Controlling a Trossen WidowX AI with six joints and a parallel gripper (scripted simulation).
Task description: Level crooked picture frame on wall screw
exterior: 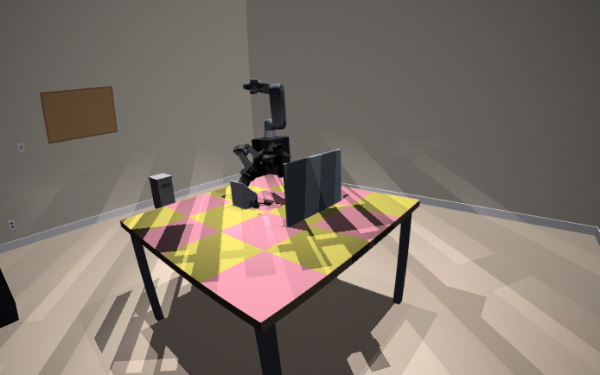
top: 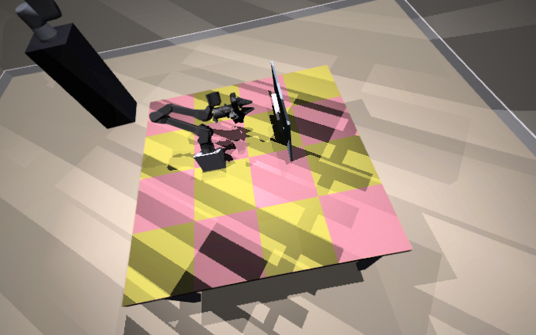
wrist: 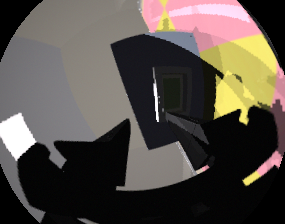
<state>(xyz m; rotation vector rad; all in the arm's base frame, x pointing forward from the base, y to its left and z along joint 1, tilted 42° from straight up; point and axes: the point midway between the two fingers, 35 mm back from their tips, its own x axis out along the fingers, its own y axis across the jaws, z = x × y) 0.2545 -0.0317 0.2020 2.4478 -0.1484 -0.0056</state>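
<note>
The picture frame (top: 276, 103) (wrist: 186, 89) hangs on the arm's side of the upright panel (top: 279, 89) (exterior: 312, 186) (wrist: 135, 85). In the wrist view its dark picture faces me, with a bright white strip along its left edge. This edge and the panel's left edge do not look parallel there, but the lens bends the view, so I cannot tell the exact tilt. My gripper (top: 252, 105) (wrist: 148, 118) is open and empty. Its fingertips stand a short way from the frame and do not touch it in the top view. The panel hides the frame in the exterior view. The screw and strip are hidden.
The panel stands on the checkered table (top: 286, 178) (exterior: 265, 232). The arm's base (top: 211, 160) (exterior: 243, 195) sits on the same table. Behind it, a black pedestal (top: 83, 79) (exterior: 270, 142) carries another arm (top: 41, 25) (exterior: 277, 104). Hard shadows cross everything.
</note>
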